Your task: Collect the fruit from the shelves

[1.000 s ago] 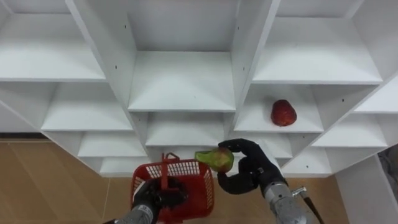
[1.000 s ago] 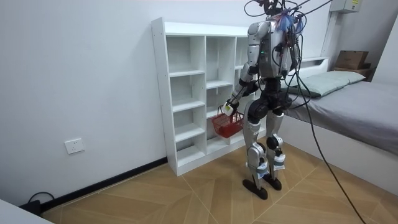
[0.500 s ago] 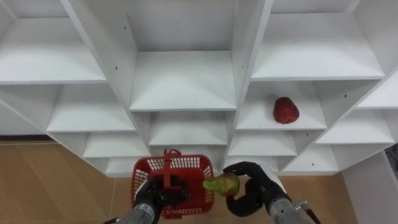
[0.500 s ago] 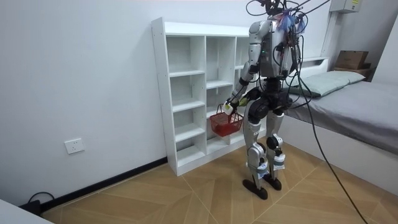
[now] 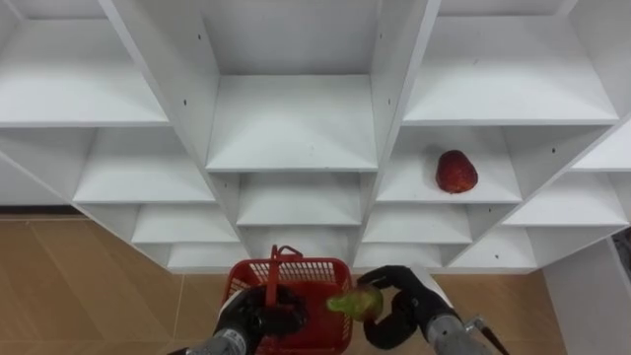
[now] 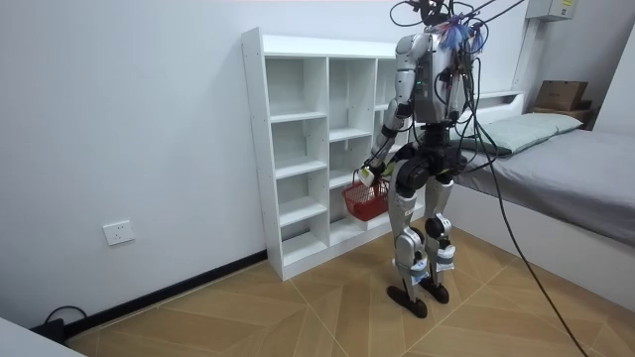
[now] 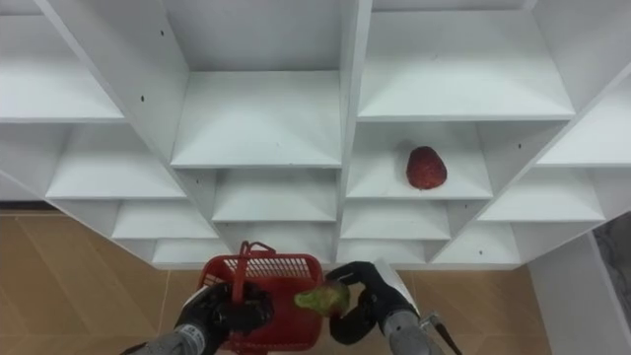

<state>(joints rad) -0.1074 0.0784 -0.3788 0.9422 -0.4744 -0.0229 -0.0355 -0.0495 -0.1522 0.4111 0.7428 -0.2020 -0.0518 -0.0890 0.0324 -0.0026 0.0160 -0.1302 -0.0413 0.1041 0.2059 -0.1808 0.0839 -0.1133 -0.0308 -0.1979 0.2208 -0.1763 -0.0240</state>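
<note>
The robot stands upright on the wood floor (image 6: 298, 307), close in front of the white closet (image 5: 291, 128), with a bed (image 6: 566, 159) behind it at the room view's right and a wall socket (image 6: 117, 233) low on the wall well off to the room view's left. In the eye views its left hand (image 5: 258, 320) comes in from the lower left with its fingers curled round the upright handle of the red basket (image 5: 315, 264), which hangs before the closet's lowest shelves. Its right hand (image 5: 406, 301) comes in from the lower right, fingers and thumb wrapped round a green pear (image 5: 355, 302) with a reddish blush. The pear lies sideways in that grasp, just at the basket's right rim and partly overlapping it; whether it touches the rim cannot be told. How much already lies inside the basket is hidden by the hands and the handle. A dark red fruit (image 5: 456, 172) sits alone on a shelf in the right-hand column of the closet, well apart from both hands and above them in the view. The room view shows the basket (image 6: 365, 201) held at about thigh height against the lower part of the closet.
</note>
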